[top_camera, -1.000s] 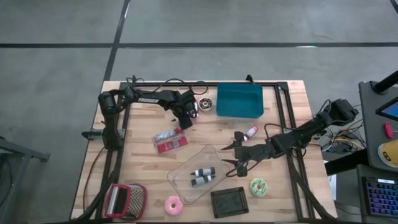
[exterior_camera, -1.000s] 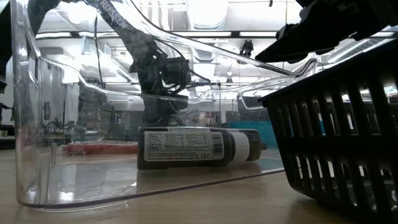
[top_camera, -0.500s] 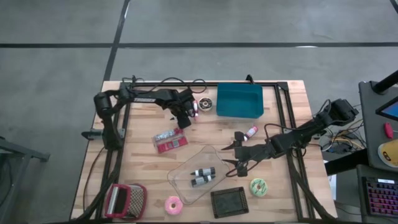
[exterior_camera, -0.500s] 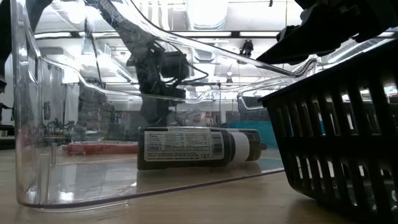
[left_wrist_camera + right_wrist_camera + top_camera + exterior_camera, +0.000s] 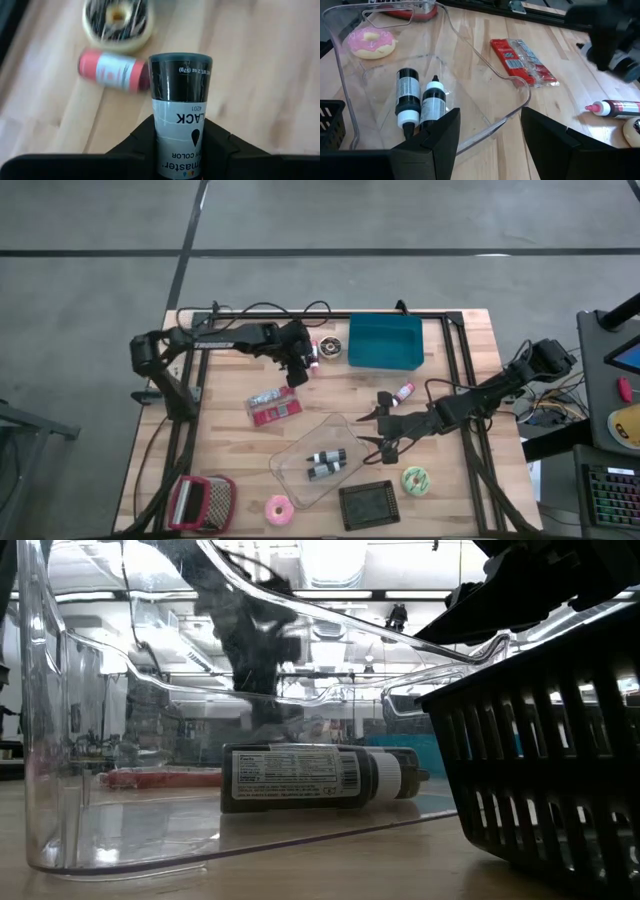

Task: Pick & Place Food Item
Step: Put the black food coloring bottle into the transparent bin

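The left gripper [image 5: 298, 367] hangs over the far part of the table [image 5: 230, 442], its fingers [image 5: 137, 137] closed on a small bottle with a black base [image 5: 180, 107]; its label reads "BLACK" in the left wrist view. Under it, on the wood, lie a red-labelled tube [image 5: 114, 71] and, touching it, a chocolate doughnut [image 5: 118, 20] (both blurred in that view). Just to the right of this gripper in the high view stands a blue bin [image 5: 385, 341]; nothing can be made out inside it.

The right gripper [image 5: 378, 426] waits near the middle of the table, at the right-hand edge of a clear plastic tray [image 5: 290, 465], with its fingers [image 5: 435, 137] spread apart and holding nothing. In the tray two bottles [image 5: 420, 103] lie side by side, touching, with white labels and white caps with dark tips. Beside the tray sits a black mesh basket [image 5: 369, 504], whose inside cannot be made out. A red packet [image 5: 274, 406] lies between the left gripper and the tray.

Along the near edge are a red and silver basket [image 5: 201, 502] at the left corner, a pink doughnut [image 5: 278, 509] beside the tray, and a green doughnut [image 5: 416, 480] to the right of the black basket. A second red tube [image 5: 403, 392] lies near the blue bin.
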Robot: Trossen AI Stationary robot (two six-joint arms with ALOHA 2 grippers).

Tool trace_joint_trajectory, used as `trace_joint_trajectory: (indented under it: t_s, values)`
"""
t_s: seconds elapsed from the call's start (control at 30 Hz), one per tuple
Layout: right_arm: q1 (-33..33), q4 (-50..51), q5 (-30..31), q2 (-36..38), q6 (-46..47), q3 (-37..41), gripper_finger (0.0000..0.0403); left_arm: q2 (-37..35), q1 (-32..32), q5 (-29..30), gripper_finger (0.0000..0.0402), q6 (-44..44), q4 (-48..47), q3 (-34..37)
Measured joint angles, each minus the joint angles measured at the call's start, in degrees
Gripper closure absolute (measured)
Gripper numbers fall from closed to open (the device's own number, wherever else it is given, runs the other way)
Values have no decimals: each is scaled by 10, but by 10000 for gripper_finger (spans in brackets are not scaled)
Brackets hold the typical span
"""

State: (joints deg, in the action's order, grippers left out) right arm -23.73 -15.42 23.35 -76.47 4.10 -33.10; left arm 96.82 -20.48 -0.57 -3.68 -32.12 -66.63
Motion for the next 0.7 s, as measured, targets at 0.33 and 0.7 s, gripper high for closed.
trace_joint_trajectory:
  t_s: [0.33,0.7]
  values:
    - [0,-5,0,0,-2,2,195,-117,68,-19,296,5,193,92]
    - [0,-34,0,0,-17,7,195,-192,137,-18,296,43,397,228]
